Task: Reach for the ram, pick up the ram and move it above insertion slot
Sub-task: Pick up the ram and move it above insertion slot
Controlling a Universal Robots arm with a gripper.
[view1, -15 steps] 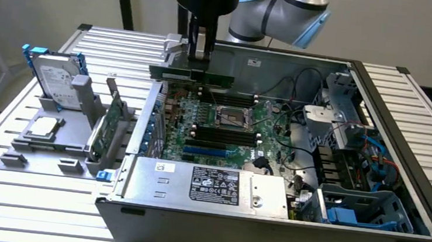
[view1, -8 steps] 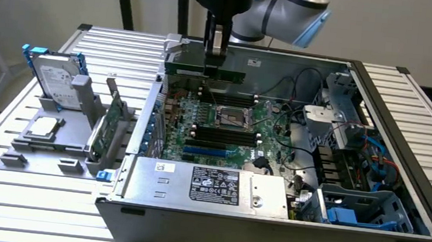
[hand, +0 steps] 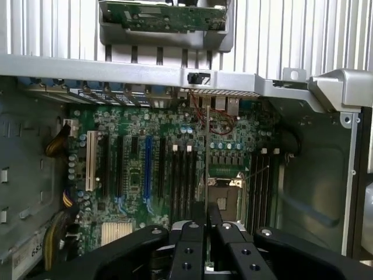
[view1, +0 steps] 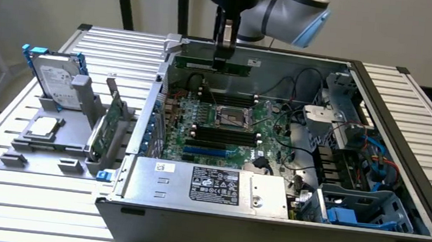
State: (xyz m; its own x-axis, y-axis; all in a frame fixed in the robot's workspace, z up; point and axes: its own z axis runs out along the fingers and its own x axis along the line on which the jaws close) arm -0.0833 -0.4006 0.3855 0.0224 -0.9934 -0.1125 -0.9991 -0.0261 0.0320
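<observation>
The jaws (view1: 222, 54) are hanging over the far edge of the open computer case (view1: 270, 219), and they are clamped on the ram (view1: 209, 63) — a long thin green stick held level, edge down, above the motherboard (view1: 223, 127). In the exterior view the ram is showing its full length, running along the case's back wall, well above the board.

The wrist view is giving us what the exterior view cannot: the 2 black fingers (hand: 189, 245) pressed close together, with the ram (hand: 208, 151) seen edge-on as a thin line running out from between them. That line is lying over the gap between the row of dark memory slots (hand: 180, 175) and the CPU socket (hand: 224, 192). Whether it is lined up with 1 exact slot, I cannot tell.

The exterior view is adding the surroundings — on its left a grey holder (view1: 50, 141) is sitting on the slatted bench (view1: 6, 196), carrying a silver hard drive (view1: 55, 80) with blue rails and a wider green expansion card (view1: 106, 126), both standing upright.
</observation>
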